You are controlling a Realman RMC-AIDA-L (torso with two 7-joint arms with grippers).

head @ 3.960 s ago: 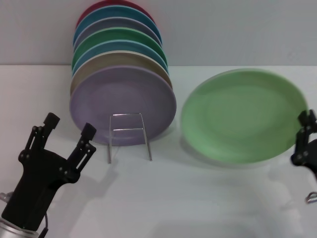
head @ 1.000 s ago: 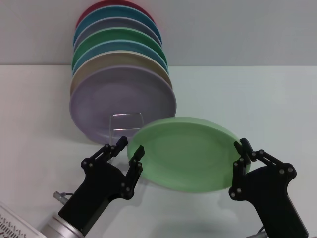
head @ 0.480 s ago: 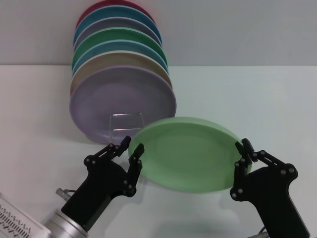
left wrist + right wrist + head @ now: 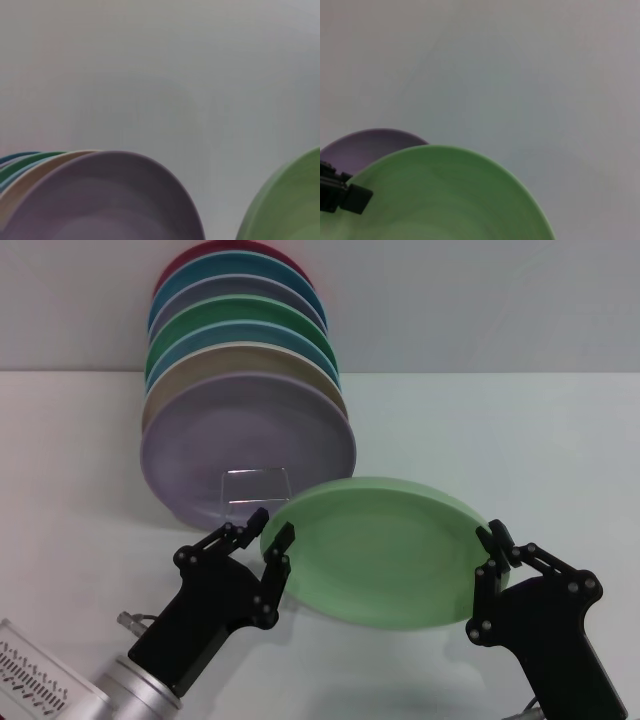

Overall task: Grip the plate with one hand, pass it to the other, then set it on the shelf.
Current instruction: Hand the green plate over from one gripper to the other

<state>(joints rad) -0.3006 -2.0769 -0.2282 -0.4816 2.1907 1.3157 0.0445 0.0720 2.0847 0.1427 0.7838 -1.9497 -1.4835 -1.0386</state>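
In the head view, the right hand (image 4: 489,545) is gripping the plate (image 4: 375,550) by its rim above the counter's (image 4: 500,440) near edge, while the left hand (image 4: 268,530), fingers narrowly parted, is straddling the opposite rim. The left wrist view is showing the plate (image 4: 287,205) beside the lavender plate (image 4: 100,200); the right wrist view is showing the left hand's fingertips (image 4: 342,192) at the plate's (image 4: 445,200) far rim.

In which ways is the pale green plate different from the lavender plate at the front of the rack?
The pale green plate is mint-coloured; the lavender plate is pale purple. The green one is held tilted between the left pincer and the right pincer, while the lavender one stands nearly upright in the wire rack. Both are round, shallow and look alike in size.
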